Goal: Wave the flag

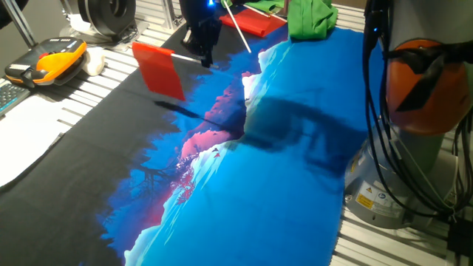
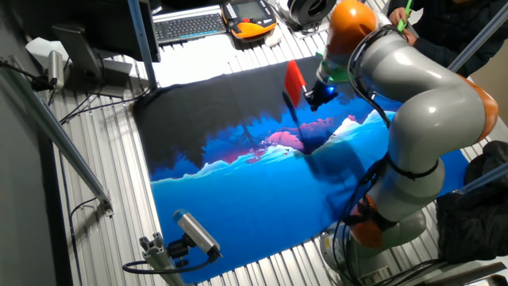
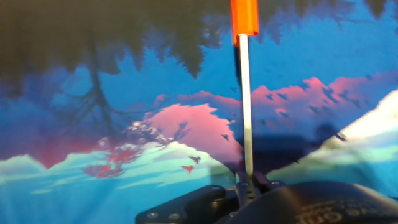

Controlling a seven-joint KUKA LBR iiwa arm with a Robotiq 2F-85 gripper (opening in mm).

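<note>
Red flag (image 1: 158, 68) is lifted above the tabletop's printed mountain cloth (image 1: 295, 170), its white stick (image 3: 247, 112) pinched in the pincer (image 1: 205, 59); a green cloth (image 1: 310, 18) lies behind.

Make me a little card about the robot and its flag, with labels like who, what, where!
who: the gripper on the robot arm
what: the flag, red cloth on a thin white stick
grip: shut on the stick's end
flag position: held up off the tablecloth, cloth unrolled
under it: a blue, pink and black mountain picture
also there: a second red flag and a green cloth at the far edge
</note>
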